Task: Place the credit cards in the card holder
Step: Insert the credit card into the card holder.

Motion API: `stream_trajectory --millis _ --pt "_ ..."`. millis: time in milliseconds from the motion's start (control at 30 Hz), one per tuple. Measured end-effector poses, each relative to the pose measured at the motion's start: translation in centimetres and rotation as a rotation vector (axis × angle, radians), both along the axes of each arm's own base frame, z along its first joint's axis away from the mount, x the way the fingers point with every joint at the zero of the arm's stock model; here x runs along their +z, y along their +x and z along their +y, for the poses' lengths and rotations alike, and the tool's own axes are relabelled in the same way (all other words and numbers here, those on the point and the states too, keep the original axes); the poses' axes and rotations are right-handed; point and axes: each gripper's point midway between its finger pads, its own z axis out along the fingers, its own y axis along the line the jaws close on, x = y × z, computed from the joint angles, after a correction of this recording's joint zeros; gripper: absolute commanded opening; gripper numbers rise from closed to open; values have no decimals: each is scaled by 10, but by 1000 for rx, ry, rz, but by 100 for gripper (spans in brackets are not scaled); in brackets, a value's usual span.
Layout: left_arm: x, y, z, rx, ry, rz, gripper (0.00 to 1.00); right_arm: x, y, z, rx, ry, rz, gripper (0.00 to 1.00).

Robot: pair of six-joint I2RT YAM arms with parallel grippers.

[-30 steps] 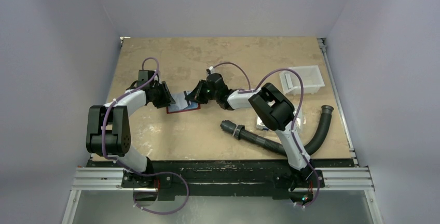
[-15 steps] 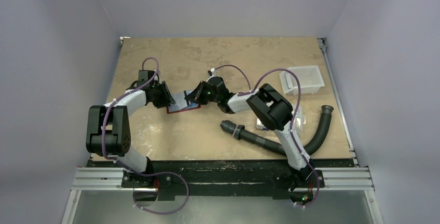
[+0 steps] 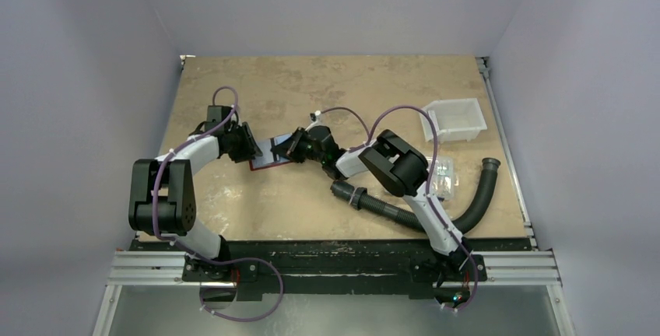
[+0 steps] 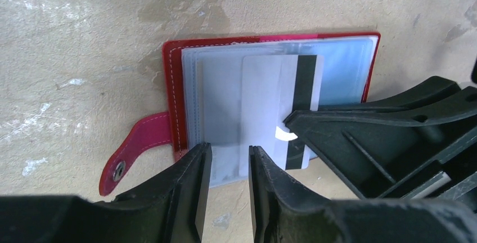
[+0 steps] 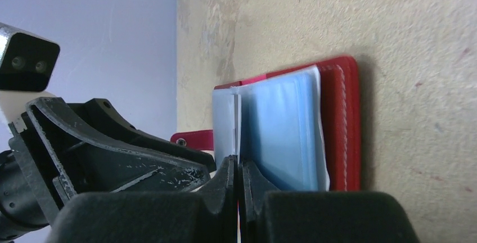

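Note:
The red card holder [image 4: 171,80] lies open on the table, its clear sleeves [image 4: 214,97] face up and its closing tab [image 4: 138,147] stretched to the left. A pale grey credit card [image 4: 264,97] with a black stripe lies partly over the sleeves. My right gripper [image 5: 238,161] is shut on this card's edge; the card [image 5: 225,119] stands edge-on beside a blue sleeve [image 5: 284,130]. My left gripper [image 4: 229,150] is open, its tips at the near edge of the sleeves, gripping nothing. From above, both grippers meet at the holder [image 3: 261,161].
A white tray [image 3: 455,118] sits at the back right. A clear compartment box [image 3: 441,176] lies beside the right arm. A black corrugated hose [image 3: 405,215] curves across the front right of the table.
My right gripper has pushed left with the card, further over the card holder, and its arm has swung left, uncovering the clear box. The left gripper has stayed put.

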Motion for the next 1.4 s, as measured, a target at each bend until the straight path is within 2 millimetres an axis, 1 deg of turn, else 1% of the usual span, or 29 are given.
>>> stream_trajectory --millis 33,167,300,400,433,500,633,700,767,867,900,933,967,1000,1033,1133,1267,1400 --pt "0 0 0 1 1 -1 34 -1 -2 2 1 6 1 10" --pt "7 1 1 4 7 -22 36 -4 -7 5 15 -15 1 24" --pt "31 2 4 15 20 -116 36 -2 -8 5 33 -131 -32 29" --pt "50 9 7 25 30 -187 35 -3 -9 2 44 -217 -54 35" --pt "51 10 7 27 33 -194 35 -2 -9 2 50 -235 -62 39" --pt "46 10 9 32 41 -179 35 -2 -10 1 64 -265 -76 45" --pt "37 8 12 42 55 -151 34 4 -13 0 92 -322 -113 61" --pt "36 7 13 46 62 -145 33 8 -15 -2 107 -363 -130 66" --pt "33 6 14 50 68 -133 32 10 -15 -4 121 -401 -143 68" --pt "25 3 16 54 76 -105 30 11 -17 -8 140 -453 -153 70" --pt "22 3 16 55 78 -94 29 10 -17 -10 144 -472 -156 70" --pt "19 2 17 56 81 -84 28 11 -17 -11 146 -482 -159 68" --pt "16 1 17 57 82 -73 28 10 -17 -12 149 -495 -164 55" --pt "13 0 17 57 83 -63 26 10 -17 -13 152 -507 -168 47" --pt "11 -1 17 56 84 -55 25 9 -18 -14 157 -517 -175 46" --pt "0 -5 17 55 85 -16 21 2 -19 -19 157 -556 -168 45" --pt "-15 -9 17 52 87 37 15 3 -22 -17 174 -568 -185 44" --pt "-15 -7 17 51 87 46 11 3 -23 -9 203 -583 -212 44"
